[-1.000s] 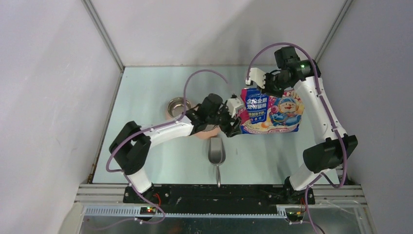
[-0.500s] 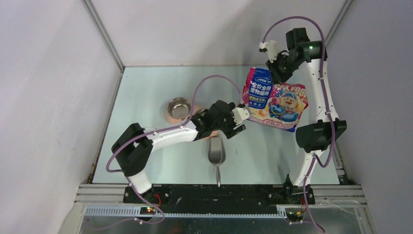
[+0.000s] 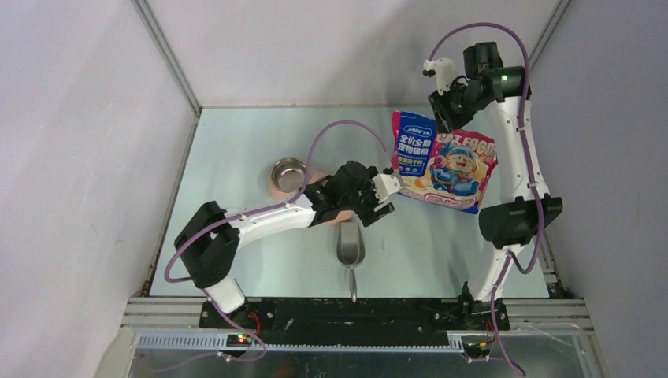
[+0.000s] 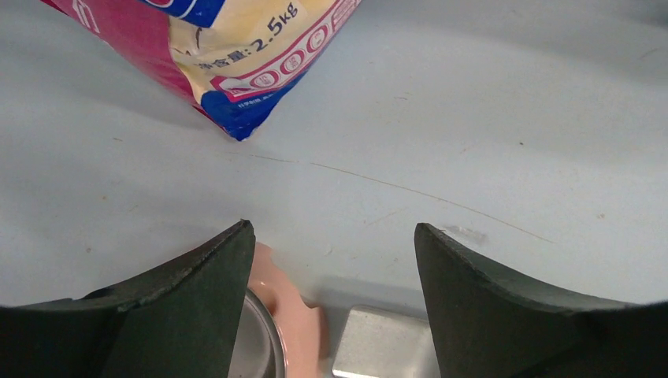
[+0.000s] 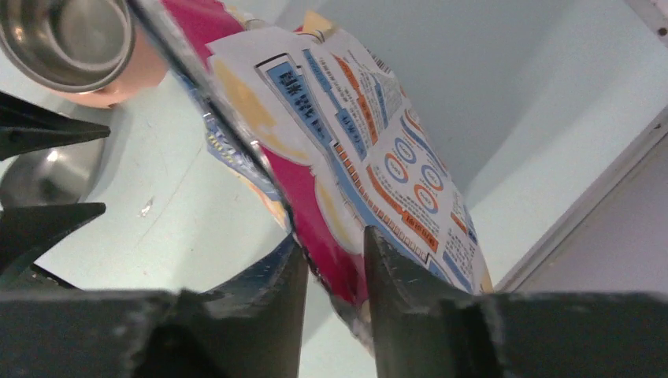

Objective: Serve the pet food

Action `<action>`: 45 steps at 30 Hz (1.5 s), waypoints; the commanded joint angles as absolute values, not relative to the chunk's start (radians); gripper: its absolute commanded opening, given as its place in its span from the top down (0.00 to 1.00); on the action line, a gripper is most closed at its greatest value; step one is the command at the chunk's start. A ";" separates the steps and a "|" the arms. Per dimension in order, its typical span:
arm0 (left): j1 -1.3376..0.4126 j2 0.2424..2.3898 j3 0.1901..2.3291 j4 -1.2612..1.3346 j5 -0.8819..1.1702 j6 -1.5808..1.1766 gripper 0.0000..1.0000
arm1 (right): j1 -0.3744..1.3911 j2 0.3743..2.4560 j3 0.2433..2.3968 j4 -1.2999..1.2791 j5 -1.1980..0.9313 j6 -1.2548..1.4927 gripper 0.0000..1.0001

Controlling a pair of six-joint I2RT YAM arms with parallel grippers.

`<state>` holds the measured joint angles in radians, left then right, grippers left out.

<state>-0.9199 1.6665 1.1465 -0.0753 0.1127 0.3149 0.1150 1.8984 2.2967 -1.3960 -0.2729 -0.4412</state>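
Note:
The pet food itself is hidden; no kibble shows in any view. The blue-pink printed cat-food bag [image 3: 441, 161] leans on the table at the back right, its bottom corner [image 4: 228, 55] resting on the surface. My right gripper [image 3: 443, 116] is at the bag's top edge [image 5: 354, 134], jaws a little apart with that edge between them [image 5: 332, 236]. My left gripper [image 3: 384, 197] hovers open over the bare table [image 4: 331, 228], just short of the bag's lower left corner and holding nothing.
A steel bowl [image 3: 275, 169] in a pink holder [image 4: 291, 315] stands left of centre and looks empty [image 5: 118, 59]. A grey metal scoop [image 3: 350, 244] lies below the left gripper, handle toward the near edge. White walls close in on three sides.
The right arm lifted the bag's top toward the back right, then the bag settled lower and the right jaws parted. The left gripper stayed open and drew slightly back.

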 commanded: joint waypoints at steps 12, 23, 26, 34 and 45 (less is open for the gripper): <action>-0.764 1.370 1.075 -0.394 0.391 0.385 0.19 | 0.107 1.661 2.037 -1.293 -0.192 -0.828 0.47; -0.669 1.229 1.105 -0.608 0.428 0.501 0.19 | 0.072 1.735 1.978 -1.131 -0.183 -0.936 0.39; -0.622 1.199 1.080 -0.612 0.432 0.517 0.19 | 0.067 1.778 2.065 -1.225 -0.221 -0.919 0.61; -0.523 1.165 1.113 -0.659 0.355 0.636 0.18 | 0.155 1.692 2.125 -1.368 -0.258 -0.688 1.00; -0.461 1.153 1.115 -0.626 0.415 0.537 0.17 | 0.169 1.788 2.387 -1.435 -0.343 -0.133 1.00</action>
<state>-0.4675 1.1816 1.0904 -0.6571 0.3729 0.5930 0.1635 1.8503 2.2459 -1.5291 -0.2150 -0.3882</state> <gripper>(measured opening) 0.825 0.010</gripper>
